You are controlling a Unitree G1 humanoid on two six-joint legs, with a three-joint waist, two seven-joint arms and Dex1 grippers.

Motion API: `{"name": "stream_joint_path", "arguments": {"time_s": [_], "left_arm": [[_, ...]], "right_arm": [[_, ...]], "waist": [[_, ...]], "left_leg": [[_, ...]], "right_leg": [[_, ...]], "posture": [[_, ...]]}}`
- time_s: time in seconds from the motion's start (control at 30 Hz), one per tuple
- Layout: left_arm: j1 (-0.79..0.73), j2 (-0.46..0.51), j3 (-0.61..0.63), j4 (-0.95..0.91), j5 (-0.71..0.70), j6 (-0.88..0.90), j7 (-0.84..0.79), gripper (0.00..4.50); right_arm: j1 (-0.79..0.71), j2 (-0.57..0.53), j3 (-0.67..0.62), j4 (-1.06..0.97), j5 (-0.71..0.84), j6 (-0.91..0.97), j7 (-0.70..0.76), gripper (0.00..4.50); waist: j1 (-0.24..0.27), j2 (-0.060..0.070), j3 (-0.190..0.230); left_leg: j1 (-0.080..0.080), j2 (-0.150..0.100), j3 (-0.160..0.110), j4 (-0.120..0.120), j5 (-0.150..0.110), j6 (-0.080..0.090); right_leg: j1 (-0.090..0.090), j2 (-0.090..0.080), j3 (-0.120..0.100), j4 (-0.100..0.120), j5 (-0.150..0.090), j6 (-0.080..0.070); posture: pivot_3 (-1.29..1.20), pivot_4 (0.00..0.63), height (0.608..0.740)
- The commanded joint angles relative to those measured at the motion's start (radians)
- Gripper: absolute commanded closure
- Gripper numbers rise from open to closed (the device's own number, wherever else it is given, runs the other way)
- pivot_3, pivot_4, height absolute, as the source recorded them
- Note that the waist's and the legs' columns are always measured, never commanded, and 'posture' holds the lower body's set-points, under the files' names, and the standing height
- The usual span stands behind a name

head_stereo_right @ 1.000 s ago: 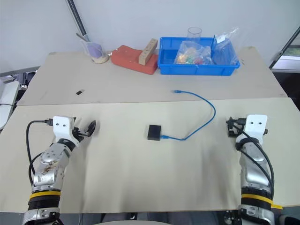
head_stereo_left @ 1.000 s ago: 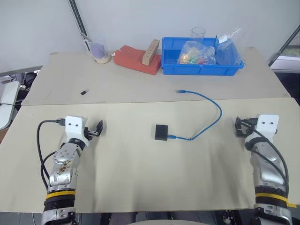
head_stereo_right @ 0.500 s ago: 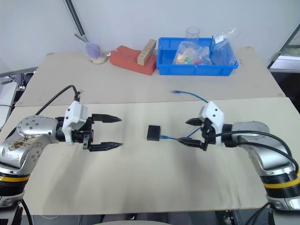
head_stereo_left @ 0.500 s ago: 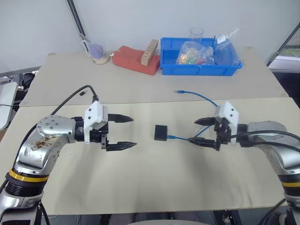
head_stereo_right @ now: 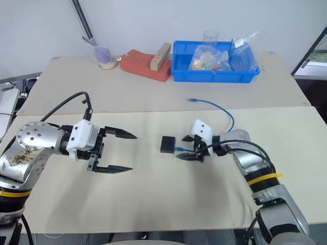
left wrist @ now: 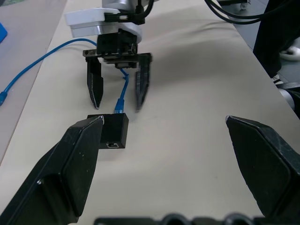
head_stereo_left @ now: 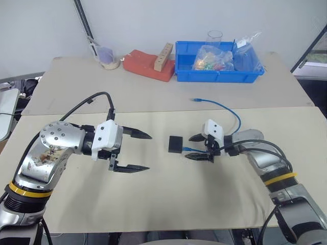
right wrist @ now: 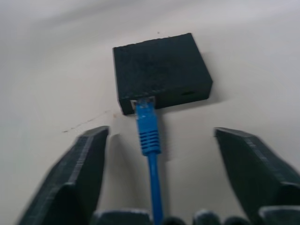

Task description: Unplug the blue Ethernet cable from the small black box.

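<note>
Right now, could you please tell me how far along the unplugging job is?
Nothing is unplugged yet: the blue Ethernet cable sits plugged into the small black box on the table. In hand: the right pincer straddles the cable just behind the plug, fingers open. The left pincer hovers open beside the box. Left: grip, brace the box, pull.

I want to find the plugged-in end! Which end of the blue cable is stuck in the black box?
The end lying between the right end effector's fingers goes into the small black box; the blue Ethernet cable's other plug lies loose, farther back.
</note>
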Motion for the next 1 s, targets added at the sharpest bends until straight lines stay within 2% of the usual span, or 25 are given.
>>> {"name": "stream_joint_path", "arguments": {"time_s": [0.03,0.23,0.27,0.4,0.5,0.6,0.8,1.0], "left_arm": [[0.010,0.021,0.039,-0.037,0.000,-0.018,0.011,0.00],[0.019,0.016,0.038,-0.040,0.005,-0.017,0.021,0.00],[0.020,0.017,0.040,-0.036,0.002,-0.008,0.021,0.00],[-0.029,-0.026,0.089,0.031,-0.148,0.275,0.157,0.00],[-0.092,-0.091,0.150,0.107,-0.312,0.530,0.297,0.00],[-0.139,-0.159,0.191,0.160,-0.404,0.667,0.400,0.00],[-0.184,-0.268,0.163,0.247,-0.365,0.657,0.467,0.00],[-0.220,-0.323,0.115,0.308,-0.301,0.581,0.437,0.00]], "right_arm": [[-0.010,0.007,0.003,0.007,-0.020,-0.036,0.036,2.18],[-0.001,0.025,-0.012,-0.008,-0.016,-0.063,0.059,4.25],[0.002,0.025,-0.018,-0.016,-0.017,-0.075,0.060,4.48],[-0.008,0.000,-0.051,-0.041,-0.094,-0.294,-0.008,4.48],[-0.020,-0.003,-0.079,-0.055,-0.189,-0.532,-0.133,4.48],[-0.044,-0.022,-0.079,-0.070,-0.309,-0.750,-0.237,4.48],[-0.098,-0.009,-0.059,-0.102,-0.455,-0.930,-0.380,4.48],[-0.122,0.001,-0.039,-0.094,-0.490,-0.969,-0.413,4.48]], "waist": [[0.001,0.000,0.000],[0.002,0.000,0.000],[0.002,0.000,0.000],[0.004,0.000,0.000],[0.004,0.000,0.000],[0.002,0.000,0.000],[0.000,0.000,0.000],[0.003,0.000,0.000]], "left_leg": [[0.000,0.000,0.000,0.000,0.000,0.000],[0.000,0.000,0.000,0.000,0.000,0.001],[0.000,0.000,0.000,0.000,0.000,0.001],[-0.001,0.000,0.000,0.001,0.000,0.001],[-0.001,0.000,-0.002,0.003,-0.001,0.001],[-0.002,-0.001,-0.002,0.004,-0.001,0.001],[-0.003,0.000,-0.001,0.004,0.000,0.001],[-0.003,-0.001,-0.001,0.005,0.000,0.000]], "right_leg": [[0.000,0.000,0.000,0.000,0.000,0.000],[0.000,0.000,0.000,0.000,0.000,0.000],[0.000,0.000,0.000,0.000,0.000,0.000],[0.000,0.000,0.000,0.000,0.000,0.000],[0.000,0.000,-0.001,0.001,0.000,0.000],[-0.002,-0.001,-0.001,0.004,0.000,0.001],[-0.005,-0.001,-0.001,0.013,0.000,0.000],[-0.006,-0.001,0.000,0.013,0.000,0.000]], "posture": [[0.00,0.150,0.740],[0.00,0.150,0.740],[0.00,0.150,0.740],[0.00,0.150,0.740],[0.00,0.150,0.740],[0.00,0.150,0.740],[0.00,0.150,0.740],[0.00,0.150,0.740]]}}
